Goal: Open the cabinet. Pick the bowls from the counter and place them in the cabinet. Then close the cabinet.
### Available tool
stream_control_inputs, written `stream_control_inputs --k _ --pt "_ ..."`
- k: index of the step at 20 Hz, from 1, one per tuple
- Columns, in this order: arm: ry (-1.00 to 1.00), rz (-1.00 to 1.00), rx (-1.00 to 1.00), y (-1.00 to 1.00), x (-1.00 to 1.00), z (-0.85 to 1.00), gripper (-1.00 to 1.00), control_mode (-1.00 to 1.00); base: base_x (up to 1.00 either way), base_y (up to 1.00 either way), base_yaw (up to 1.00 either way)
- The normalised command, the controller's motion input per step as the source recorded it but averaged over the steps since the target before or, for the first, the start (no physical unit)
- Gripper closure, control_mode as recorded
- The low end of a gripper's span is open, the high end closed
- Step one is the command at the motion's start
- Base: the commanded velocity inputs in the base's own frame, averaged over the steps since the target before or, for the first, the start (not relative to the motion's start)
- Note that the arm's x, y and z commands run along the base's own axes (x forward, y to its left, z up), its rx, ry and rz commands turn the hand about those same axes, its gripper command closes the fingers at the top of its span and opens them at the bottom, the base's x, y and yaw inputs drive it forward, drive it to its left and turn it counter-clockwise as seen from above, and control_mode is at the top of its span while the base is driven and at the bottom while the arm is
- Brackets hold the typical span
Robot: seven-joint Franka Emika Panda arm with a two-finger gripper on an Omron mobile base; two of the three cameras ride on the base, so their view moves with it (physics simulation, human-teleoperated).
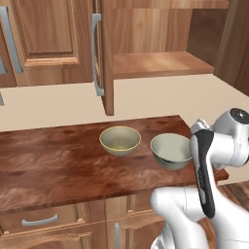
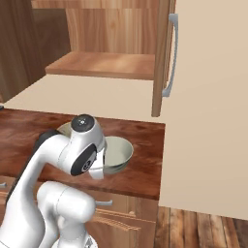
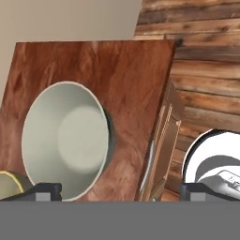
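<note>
Bowls sit side by side on the counter (image 1: 58, 155): the beige-olive bowl (image 1: 120, 140) to the left, the grey-green bowl (image 1: 169, 151) nearer the counter's right end. We see the cabinet (image 1: 160, 63) open, its shelf bare, so we judge the picking step is in hand. Our gripper (image 3: 117, 190) hovers above the grey-green bowl, fingers spread wide, holding nothing. Next we must centre over its rim and descend. The open door (image 2: 162, 58) hangs just above and behind the bowls, so the lift must keep clear of its lower edge.

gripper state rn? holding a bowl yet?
Gripper: open, jaws wide, holding nothing. It sits above the grey-green bowl on the counter, not gripping it.
</note>
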Motion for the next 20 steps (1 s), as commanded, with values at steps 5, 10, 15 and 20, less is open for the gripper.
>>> stream_control_inputs --k 5,10,15,20 --pt "0.00 0.11 0.00 -0.08 0.00 -0.30 -1.00 -1.00 0.00 0.00 0.00" --pt "0.00 0.11 0.00 -0.02 0.01 -0.20 -1.00 -1.00 0.00 0.00 0.00" --pt "-0.04 0.08 0.00 0.00 0.12 -0.18 -1.00 -1.00 0.00 0.00 0.00" --pt "-0.05 0.00 0.00 0.00 0.19 -0.17 -1.00 -1.00 0.00 0.00 0.00"
